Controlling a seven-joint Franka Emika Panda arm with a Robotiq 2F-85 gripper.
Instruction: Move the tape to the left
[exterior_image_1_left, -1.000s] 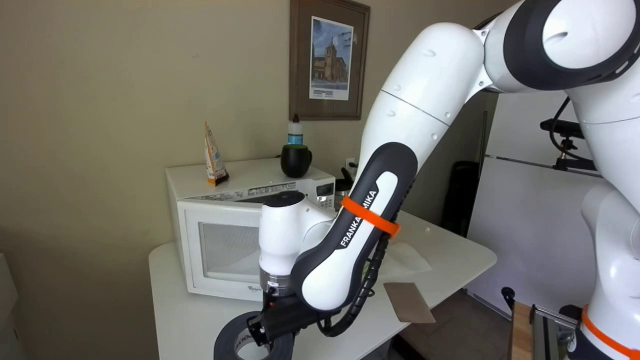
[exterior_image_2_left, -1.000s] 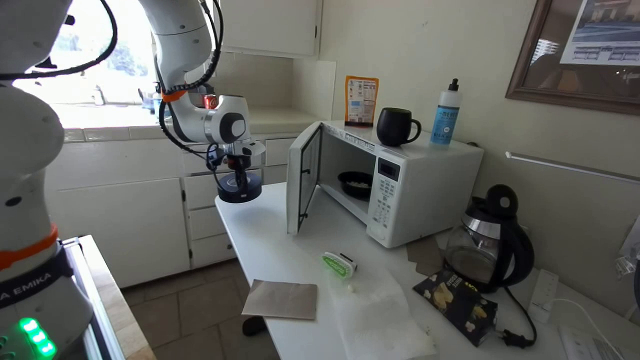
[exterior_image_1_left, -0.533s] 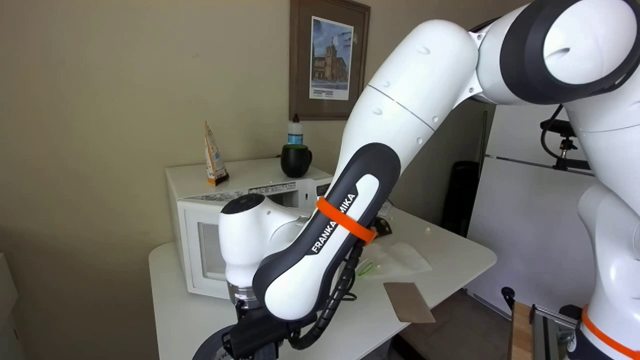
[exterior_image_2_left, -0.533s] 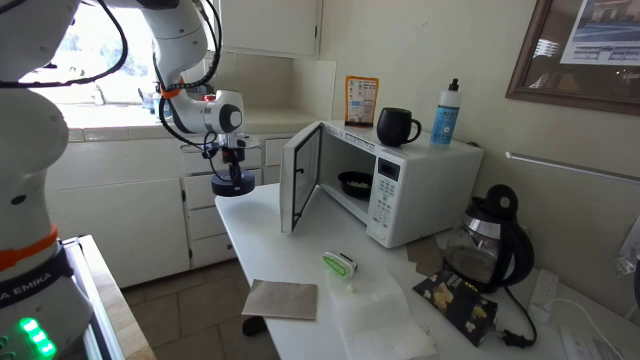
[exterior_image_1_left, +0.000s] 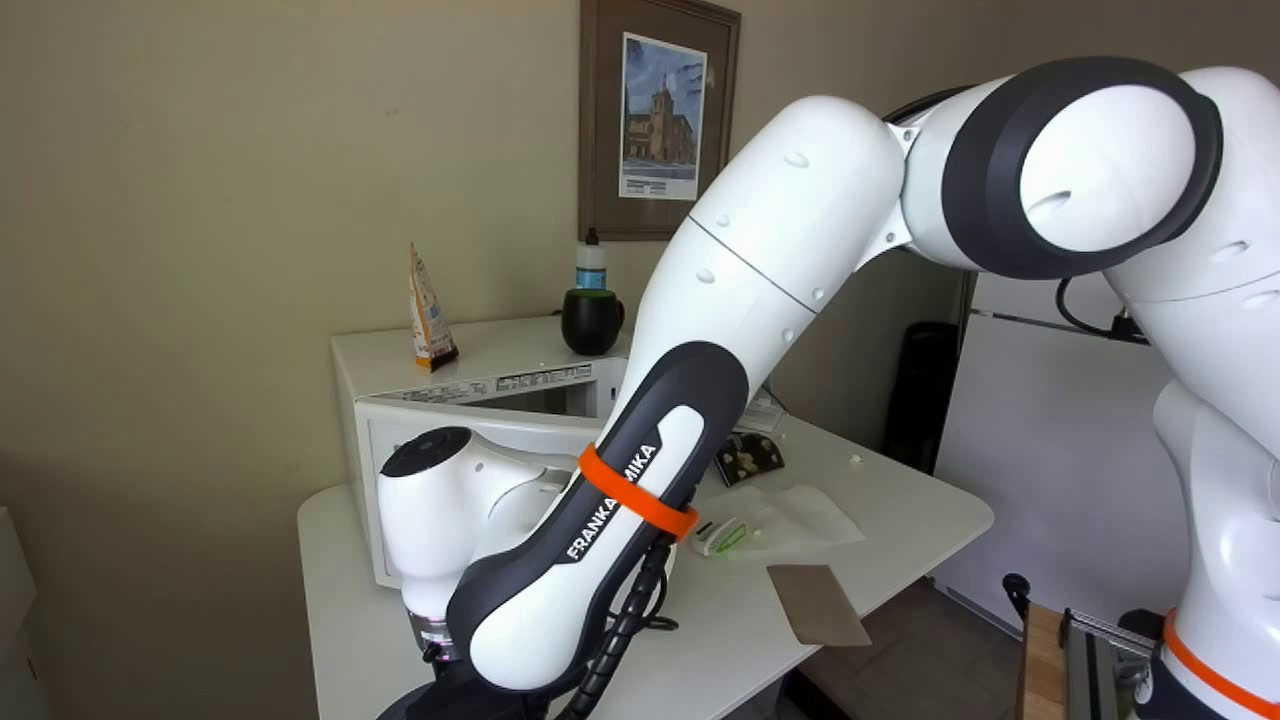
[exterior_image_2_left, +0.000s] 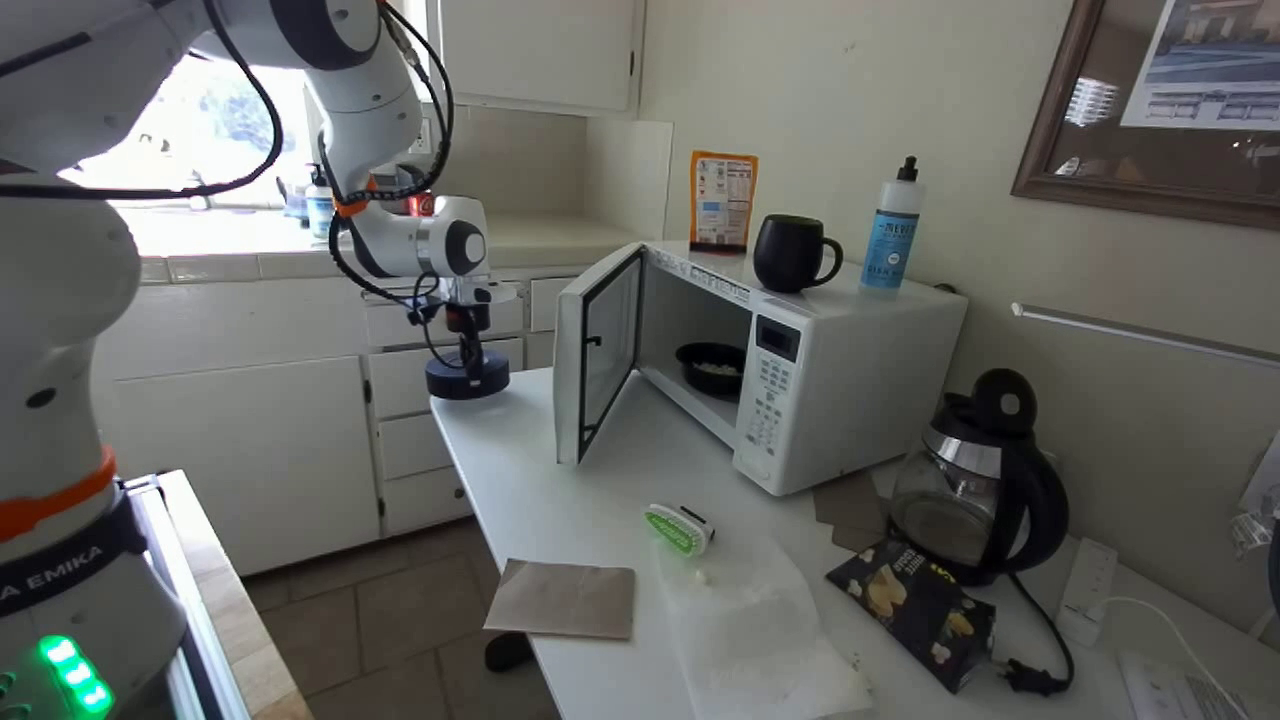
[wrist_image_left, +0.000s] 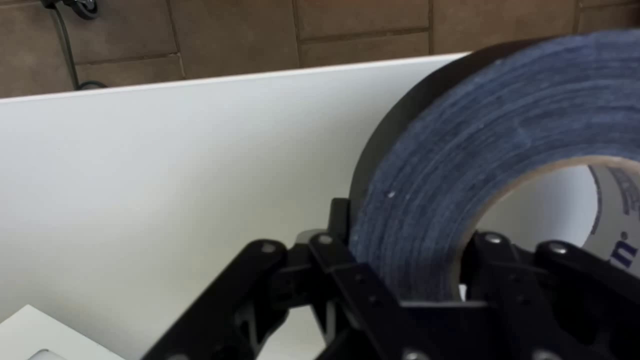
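White tabletop fills the wrist view's left; then one black finger lies against the outside of the tape and its mate sits in the centre hole: the claw has the tape's wall pinched, the rest jutting rightward, a lopsided load, I judge, for the coming move. Far right, the core shows a blue "n". In an exterior view, "EMIKA" marks the robot's base; then the tape by the tabletop's corner, contact unclear; then a bottle, its label too small to trust.
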